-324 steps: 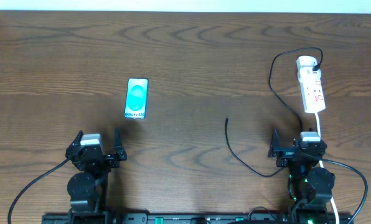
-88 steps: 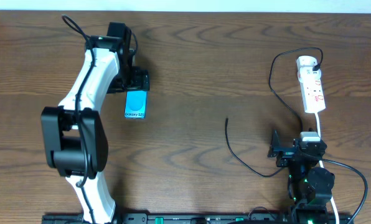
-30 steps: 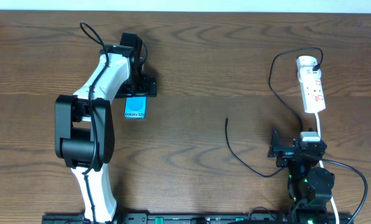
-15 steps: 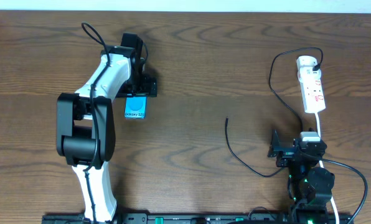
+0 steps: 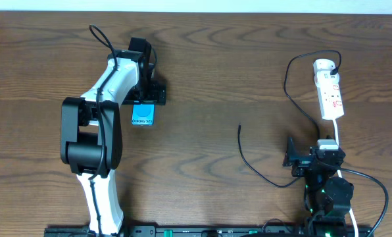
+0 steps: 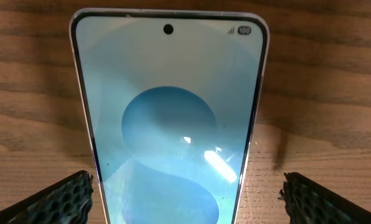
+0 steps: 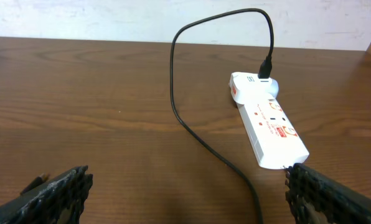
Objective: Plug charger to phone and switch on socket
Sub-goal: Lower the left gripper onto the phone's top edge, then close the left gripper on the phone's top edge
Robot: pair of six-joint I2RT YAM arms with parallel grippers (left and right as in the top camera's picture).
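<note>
The phone [image 5: 143, 116] lies flat on the wooden table at mid-left, its teal-blue screen up. My left gripper [image 5: 145, 99] hangs over its far end, open, with one finger on each side of the phone and neither touching it. In the left wrist view the phone [image 6: 170, 118] fills the middle between the black fingertips [image 6: 64, 199]. The charger [image 5: 256, 172] is a thin black cable whose free tip lies loose on the table right of centre. It runs to the white socket [image 5: 329, 92] at the far right. My right gripper [image 5: 314, 153] rests open near the front right, holding nothing. The right wrist view shows the socket [image 7: 269, 124] and the charger [image 7: 176, 99] ahead of it.
The socket's white cord [image 5: 337, 131] runs back toward the right arm's base. Bare wood lies between the phone and the cable tip. A pale wall [image 7: 111, 15] bounds the table's far edge.
My left arm has come out from its rest pose to the phone. Over the last second its gripper crept a little further over the phone's far end. The right arm has not moved.
</note>
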